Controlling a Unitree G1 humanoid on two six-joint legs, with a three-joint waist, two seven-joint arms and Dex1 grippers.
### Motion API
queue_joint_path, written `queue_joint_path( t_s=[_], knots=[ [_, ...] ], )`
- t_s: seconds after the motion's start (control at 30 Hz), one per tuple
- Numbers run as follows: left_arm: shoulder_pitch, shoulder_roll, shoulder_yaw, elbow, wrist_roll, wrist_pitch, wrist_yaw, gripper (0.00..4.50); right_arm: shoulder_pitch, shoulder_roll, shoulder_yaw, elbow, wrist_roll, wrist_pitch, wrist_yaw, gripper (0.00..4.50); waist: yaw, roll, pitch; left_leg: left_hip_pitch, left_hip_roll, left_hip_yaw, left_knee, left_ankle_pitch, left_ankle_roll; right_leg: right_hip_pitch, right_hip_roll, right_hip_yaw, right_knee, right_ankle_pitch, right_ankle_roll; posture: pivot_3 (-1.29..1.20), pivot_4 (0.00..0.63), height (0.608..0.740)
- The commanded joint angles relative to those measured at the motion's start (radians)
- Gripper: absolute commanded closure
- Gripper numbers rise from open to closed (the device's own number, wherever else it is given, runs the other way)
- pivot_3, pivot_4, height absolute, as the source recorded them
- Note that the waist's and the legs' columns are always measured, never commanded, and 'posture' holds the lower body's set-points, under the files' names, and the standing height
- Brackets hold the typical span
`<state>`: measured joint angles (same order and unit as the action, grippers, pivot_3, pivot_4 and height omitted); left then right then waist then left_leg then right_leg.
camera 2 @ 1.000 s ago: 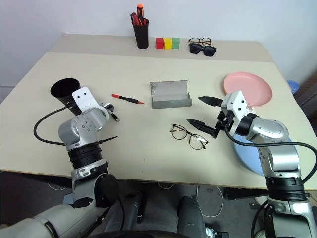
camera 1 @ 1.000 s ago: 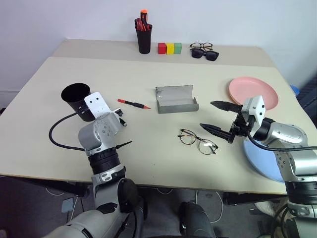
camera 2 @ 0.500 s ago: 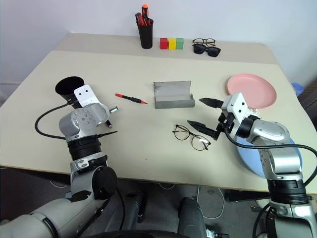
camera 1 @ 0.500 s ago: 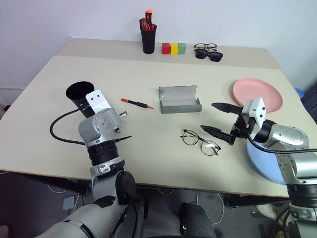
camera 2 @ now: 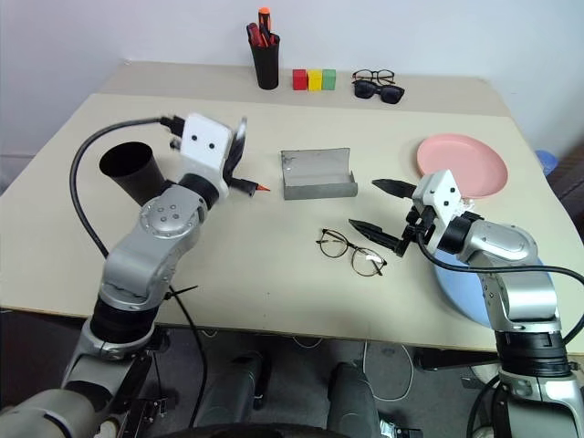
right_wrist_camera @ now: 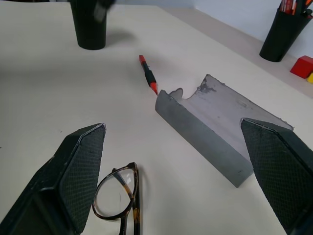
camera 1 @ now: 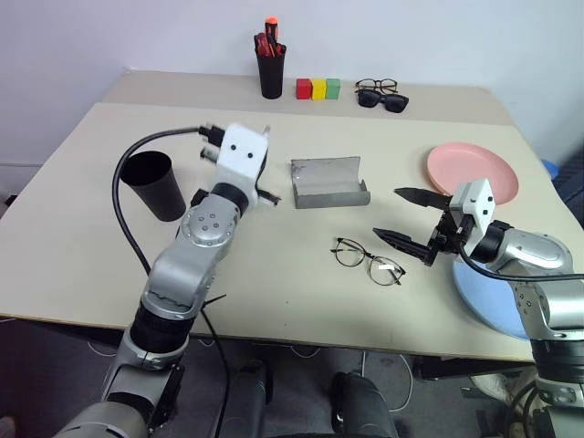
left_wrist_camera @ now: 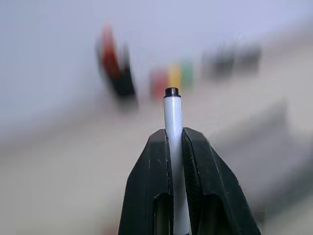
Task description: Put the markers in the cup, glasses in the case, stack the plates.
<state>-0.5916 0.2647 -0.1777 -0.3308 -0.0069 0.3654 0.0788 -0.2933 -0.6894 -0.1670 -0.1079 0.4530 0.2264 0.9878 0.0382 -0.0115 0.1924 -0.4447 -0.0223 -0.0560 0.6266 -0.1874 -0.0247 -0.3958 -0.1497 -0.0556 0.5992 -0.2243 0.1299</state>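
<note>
Raised over the table between the black cup (camera 1: pixel 155 185) and the grey open case (camera 1: pixel 328 182), my left gripper (left_wrist_camera: pixel 172 133) is shut on the white marker (left_wrist_camera: pixel 172 110), whose black tip sticks out past the fingers. The red marker (right_wrist_camera: pixel 147 74) lies on the table just below that hand. The wire-framed glasses (camera 1: pixel 367 260) lie in front of the case. My right gripper (camera 1: pixel 387 213) stands open, level, just right of the glasses and clear of them. The pink plate (camera 1: pixel 472 172) sits at the right; the blue plate (camera 1: pixel 488 297) lies partly under my right arm.
At the back stand a black pen pot (camera 1: pixel 270 73) with red and orange pens, three coloured blocks (camera 1: pixel 316 88), and sunglasses with another pair of glasses (camera 1: pixel 379 96). The blue plate lies near the table's right front edge.
My left gripper closed on the white marker beside the cup, then lifted it up and toward the centre, turning from pointing down to pointing forward. The right arm stayed put.
</note>
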Motion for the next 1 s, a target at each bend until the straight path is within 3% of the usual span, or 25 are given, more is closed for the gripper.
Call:
queue_joint_path(
  t_s=[0.03, 0.33, 0.87, 1.0],
  knots=[
    [0.004, 0.024, 0.102, 0.157, 0.130, -0.223, 0.133, 4.42, -0.042, 0.017, -0.001, 0.000, 0.002, -0.031, -0.010, 0.00, -0.002, 0.000, 0.000, 0.001, 0.000, 0.000, 0.000, 0.001, 0.002, 0.000, 0.000, 0.000, 0.001, 0.000, 0.001, 0.00, 0.150, 0.740],
    [-0.031, 0.133, 0.246, 0.532, 0.280, -0.572, 0.329, 4.42, -0.143, 0.125, 0.036, -0.026, 0.090, -0.004, 0.001, 0.00, 0.004, 0.000, 0.000, 0.000, 0.001, 0.000, 0.000, 0.001, 0.002, -0.001, 0.001, 0.000, 0.003, 0.002, 0.006, 0.00, 0.150, 0.740],
    [0.027, 0.118, 0.266, 0.620, 0.338, -0.625, 0.382, 4.42, -0.221, 0.147, 0.081, -0.035, 0.085, 0.026, -0.014, 0.00, 0.000, 0.000, 0.000, 0.001, 0.001, 0.000, 0.001, 0.002, 0.000, -0.004, 0.001, 0.000, 0.010, 0.003, 0.008, 0.00, 0.150, 0.740],
    [0.036, 0.111, 0.256, 0.654, 0.341, -0.648, 0.382, 2.85, -0.225, 0.145, 0.080, -0.036, 0.082, 0.033, -0.020, 0.00, 0.000, 0.000, 0.000, 0.000, 0.001, 0.000, 0.001, 0.003, -0.001, -0.006, 0.001, 0.000, 0.012, 0.003, 0.008, 0.00, 0.150, 0.740]
  ],
)
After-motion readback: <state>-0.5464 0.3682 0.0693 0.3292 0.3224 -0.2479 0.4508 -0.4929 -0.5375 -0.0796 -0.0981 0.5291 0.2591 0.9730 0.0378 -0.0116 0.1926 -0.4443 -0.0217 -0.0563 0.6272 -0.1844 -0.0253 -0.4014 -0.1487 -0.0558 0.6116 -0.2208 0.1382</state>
